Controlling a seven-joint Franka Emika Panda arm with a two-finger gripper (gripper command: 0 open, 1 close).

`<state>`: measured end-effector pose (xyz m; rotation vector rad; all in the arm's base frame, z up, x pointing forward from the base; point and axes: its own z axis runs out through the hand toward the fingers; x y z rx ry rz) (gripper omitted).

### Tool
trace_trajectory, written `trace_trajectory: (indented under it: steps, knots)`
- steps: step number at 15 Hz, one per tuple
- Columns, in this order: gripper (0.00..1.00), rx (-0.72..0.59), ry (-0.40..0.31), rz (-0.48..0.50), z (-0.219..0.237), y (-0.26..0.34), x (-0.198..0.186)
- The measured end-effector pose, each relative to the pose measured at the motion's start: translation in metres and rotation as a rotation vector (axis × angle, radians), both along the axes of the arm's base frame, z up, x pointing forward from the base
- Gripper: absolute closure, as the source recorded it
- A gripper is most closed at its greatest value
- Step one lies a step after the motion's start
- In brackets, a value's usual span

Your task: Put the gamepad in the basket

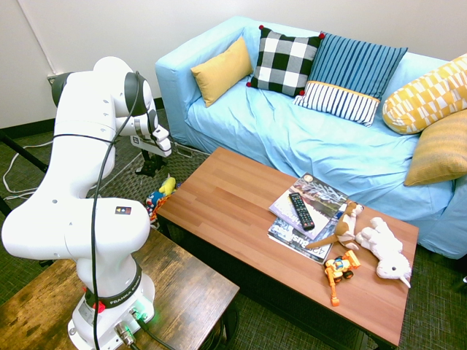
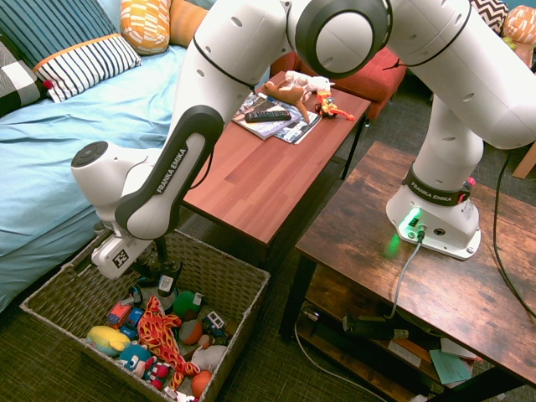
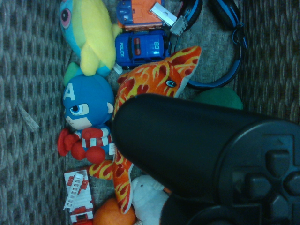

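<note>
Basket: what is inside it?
In the basket: a blue police car, a yellow plush, a Captain America doll and more toys. The gamepad blocks the wrist view of whatever lies behind it.

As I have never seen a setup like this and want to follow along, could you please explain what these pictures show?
The machine is a single white robot arm ending in two-finger jaws.

Two pictures come from room cameras facing the arm from different angles; the third comes from a camera on its wrist, looking down into the woven basket.

On the coffee table lie magazines with a black remote on top, a brown plush toy, a white one and an orange toy vehicle.

The jaws are closed on a black gamepad, which hangs above the toys in the basket, among them a flame-patterned plush and a blue police car.
</note>
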<state>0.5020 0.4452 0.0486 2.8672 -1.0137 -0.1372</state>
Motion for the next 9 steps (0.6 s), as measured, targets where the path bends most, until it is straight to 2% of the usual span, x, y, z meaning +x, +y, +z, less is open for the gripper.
trace_trajectory:
  steps: [9]
  knots:
    - [0.00, -0.023, 0.003, 0.019, -0.006, 0.017, 0.000]
